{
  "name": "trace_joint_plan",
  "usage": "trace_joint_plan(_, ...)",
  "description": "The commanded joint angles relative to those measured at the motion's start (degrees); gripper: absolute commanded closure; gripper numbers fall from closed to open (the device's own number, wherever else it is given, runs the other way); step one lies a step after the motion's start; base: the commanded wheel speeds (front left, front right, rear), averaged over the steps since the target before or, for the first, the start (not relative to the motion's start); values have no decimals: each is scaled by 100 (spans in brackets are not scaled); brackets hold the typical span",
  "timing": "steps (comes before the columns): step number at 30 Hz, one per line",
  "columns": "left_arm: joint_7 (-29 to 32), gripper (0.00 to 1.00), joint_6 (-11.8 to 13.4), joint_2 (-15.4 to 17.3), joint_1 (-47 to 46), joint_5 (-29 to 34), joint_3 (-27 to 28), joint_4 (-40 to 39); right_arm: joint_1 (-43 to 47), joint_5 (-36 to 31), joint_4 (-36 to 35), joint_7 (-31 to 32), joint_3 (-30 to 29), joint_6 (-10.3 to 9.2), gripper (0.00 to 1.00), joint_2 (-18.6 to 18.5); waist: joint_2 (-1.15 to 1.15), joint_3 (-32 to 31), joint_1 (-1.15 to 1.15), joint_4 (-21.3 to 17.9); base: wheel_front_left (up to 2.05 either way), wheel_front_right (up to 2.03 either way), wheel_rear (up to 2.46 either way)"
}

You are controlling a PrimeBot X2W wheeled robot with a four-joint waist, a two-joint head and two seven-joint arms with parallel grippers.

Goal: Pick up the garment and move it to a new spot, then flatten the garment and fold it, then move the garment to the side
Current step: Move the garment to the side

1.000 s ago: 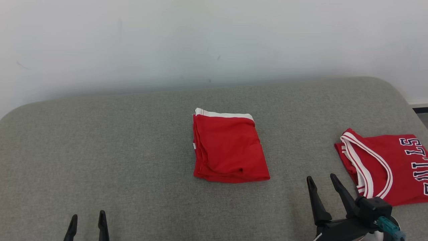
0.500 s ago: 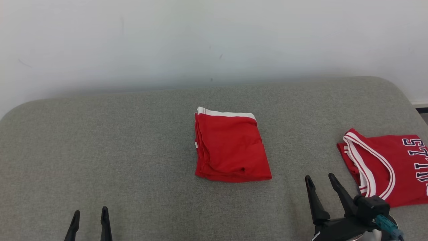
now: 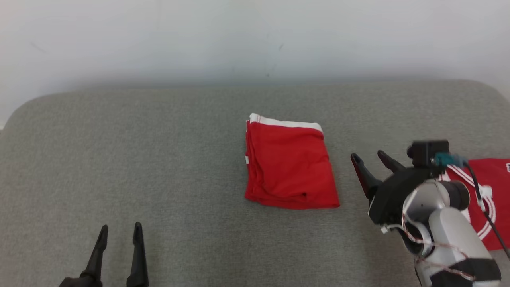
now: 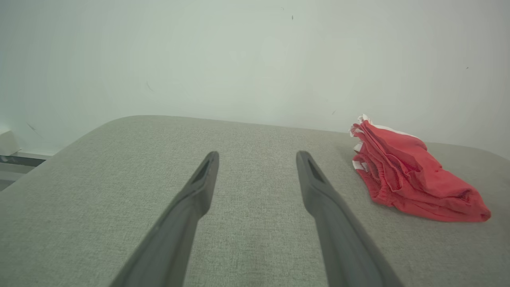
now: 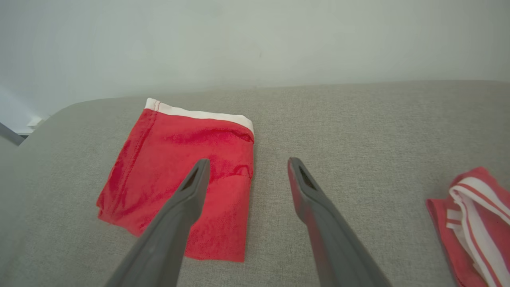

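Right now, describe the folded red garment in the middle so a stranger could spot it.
On the grey padded surface, the folded garment lies near the centre. Unlike the striped red jersey at the right edge, it is plain red with one white band along its far edge.

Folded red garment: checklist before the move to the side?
1. Fold: the folded red garment lies compact on the grey cushion: ok.
2. Jaws: the right pincer is open and empty: ok.
3. Contact: the right pincer is apart from the garment, off its right edge: not ok.
4. Other arm: the left pincer is open, well away from the garment: ok.
5. Set-down side: the red jersey takes the right end; bare cushion to the left: ok.
6. Whether all layers will lift together: cannot tell.
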Motion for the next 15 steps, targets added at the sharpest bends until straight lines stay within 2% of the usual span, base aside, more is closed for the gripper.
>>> trace_joint_plan(1, -13, 0, 13, -3, -107, -62, -71, -51, -213, -18, 127, 309, -115, -16, 0, 95, -1, 305, -1, 292, 0, 0, 0)
trace_joint_plan(8, -12, 0, 12, -1, -374, -148, -362, -143, -870, -433, 652, 1506, -813, -15, 0, 383, -1, 791, -1, 796, 0, 0, 0)
trace_joint_plan(15, -13, 0, 12, -1, -531, -243, -429, -187, -1104, -1120, 842, 1805, -1397, -15, 0, 529, -1, 1111, -1, 1067, 0, 0, 0)
